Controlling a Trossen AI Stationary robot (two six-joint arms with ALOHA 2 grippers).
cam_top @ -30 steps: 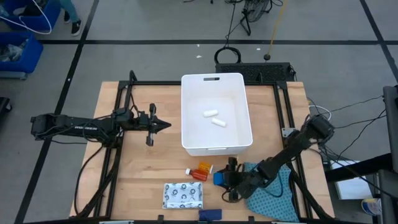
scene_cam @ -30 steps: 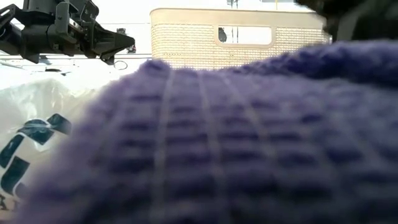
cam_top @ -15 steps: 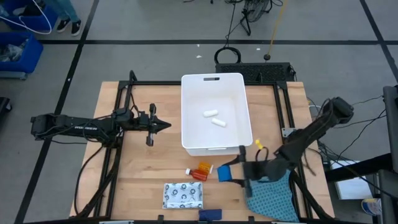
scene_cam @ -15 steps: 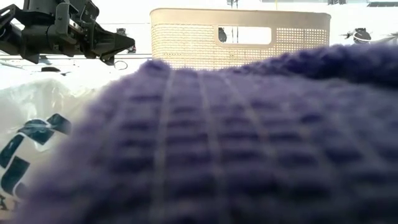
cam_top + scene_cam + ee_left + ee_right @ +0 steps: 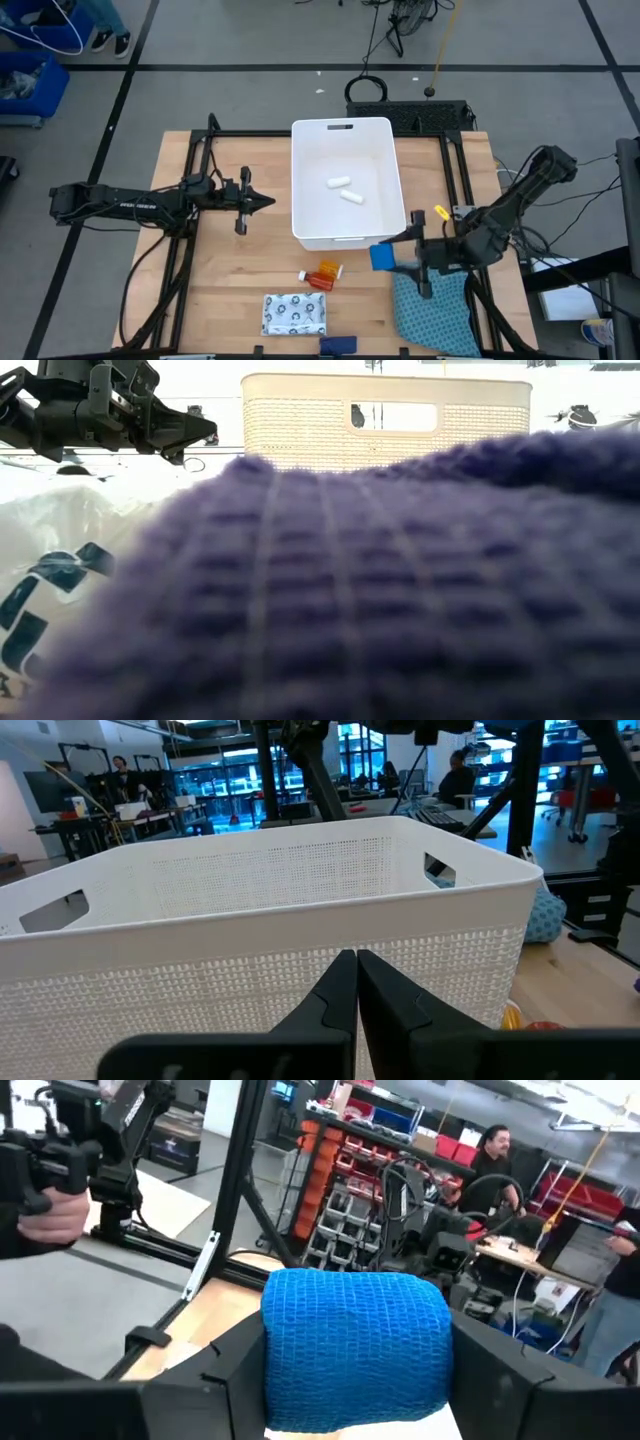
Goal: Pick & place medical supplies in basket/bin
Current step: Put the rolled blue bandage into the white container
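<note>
Right end effector (image 5: pixel 398 259) is clamped on the small blue textured wrap roll (image 5: pixel 383 257), held just beside the big white plastic tub (image 5: pixel 398 190). Looks light and squishy, so gripping across its middle seems best.

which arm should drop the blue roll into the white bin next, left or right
The right. The right gripper is already shut on the blue roll, just off the white bin's near right corner. The left gripper is shut and empty, waiting on the bin's other side.
</note>
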